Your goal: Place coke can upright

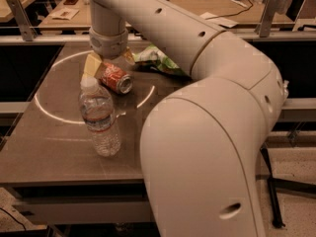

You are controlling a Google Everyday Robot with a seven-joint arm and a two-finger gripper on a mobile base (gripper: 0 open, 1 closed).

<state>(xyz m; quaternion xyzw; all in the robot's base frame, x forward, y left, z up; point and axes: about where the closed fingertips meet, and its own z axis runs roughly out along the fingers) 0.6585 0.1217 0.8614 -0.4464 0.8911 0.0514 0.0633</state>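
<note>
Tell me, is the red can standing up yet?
Not yet. Done: the gripper is right at the left end of the coke can, behind the water bottle. In hand: coming down to take hold, with the gripper still open. Left: the can lies on its side on the table, so tipping it upright and letting go.

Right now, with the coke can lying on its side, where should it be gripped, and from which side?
Probably across the red mid-body of the coke can, coming from above: it lies on its side on the table, with the water bottle close in front. The gripper sits over its image-left end.
</note>
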